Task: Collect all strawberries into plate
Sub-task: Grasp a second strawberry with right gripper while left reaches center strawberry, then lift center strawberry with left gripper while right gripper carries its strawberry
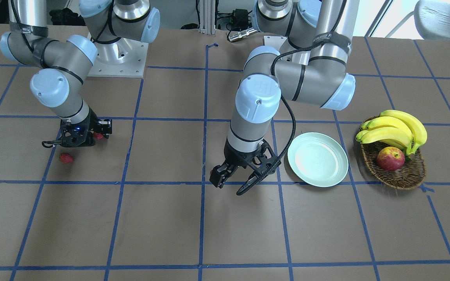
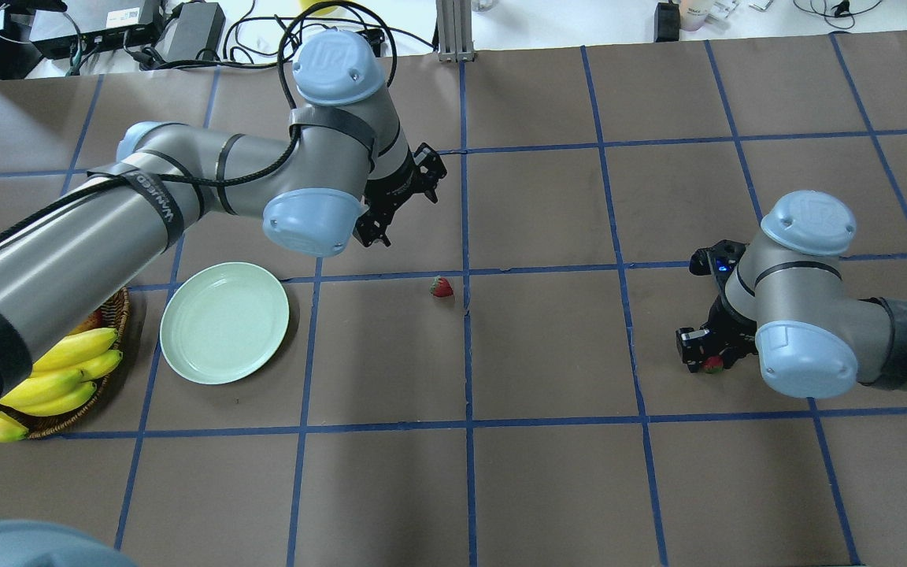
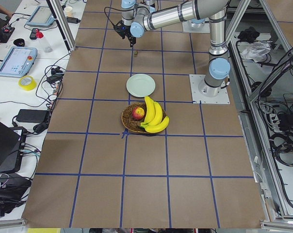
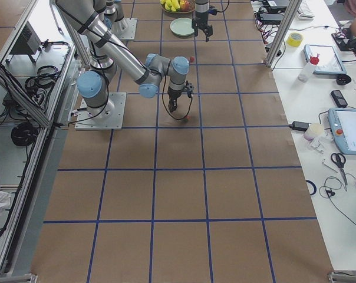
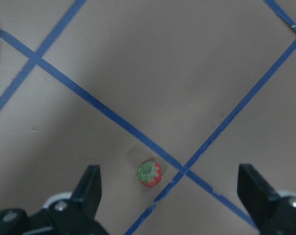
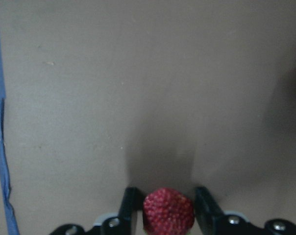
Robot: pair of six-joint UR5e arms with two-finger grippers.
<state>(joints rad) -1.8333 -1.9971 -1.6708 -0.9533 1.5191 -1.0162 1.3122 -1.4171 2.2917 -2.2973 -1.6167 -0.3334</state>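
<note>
The pale mint-green plate [image 1: 318, 159] lies bare on the table; it also shows in the overhead view [image 2: 224, 323]. My right gripper [image 1: 99, 134] is closing around one red strawberry [image 6: 168, 210], but does not hold it yet. A second strawberry [image 1: 66, 157] lies on the table close by it, hidden under the arm in the overhead view. The third strawberry [image 2: 442, 287], with a green cap, lies by a tape crossing [image 5: 149, 174]. My left gripper [image 1: 231, 186] hangs open and empty above it [image 5: 170, 196].
A brown wicker basket [image 1: 400, 173] with bananas [image 1: 395, 128] and a red-yellow apple [image 1: 390, 158] stands just beyond the plate, on the robot's left. Blue tape lines grid the brown table.
</note>
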